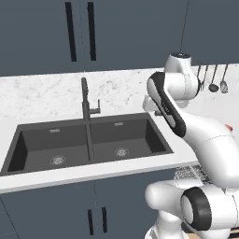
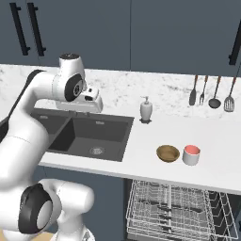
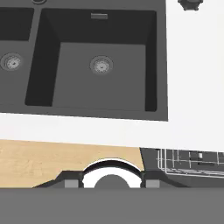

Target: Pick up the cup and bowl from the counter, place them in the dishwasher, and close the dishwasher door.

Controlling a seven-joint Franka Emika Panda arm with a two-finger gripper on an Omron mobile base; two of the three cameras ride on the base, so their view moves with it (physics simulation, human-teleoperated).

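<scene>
Left base view. The white arm rises over the dark double sink set in the white counter; the faucet stands behind the sink's divider. A corner of the white wire rack shows just right of the sink, below the counter edge.

Right base view. The gripper hangs above the sink's back edge, well apart from the task's things. The bowl, tan and shallow, sits on the counter right of the sink, near the front edge; the cup stands just beside it, farther from the sink, salmon end up. Both lie directly above the open dishwasher with its rack drawn out. A soap dispenser stands behind them, right of the sink.

Hand view. The camera looks down into the sink's right basin. The fingers stand open; nothing lies between them.

Handling, as a judgement: both pieces look light and rigid, with smooth, possibly slippery walls. The cup is best pinched across its rim wall, the bowl by one side of its rim.
</scene>
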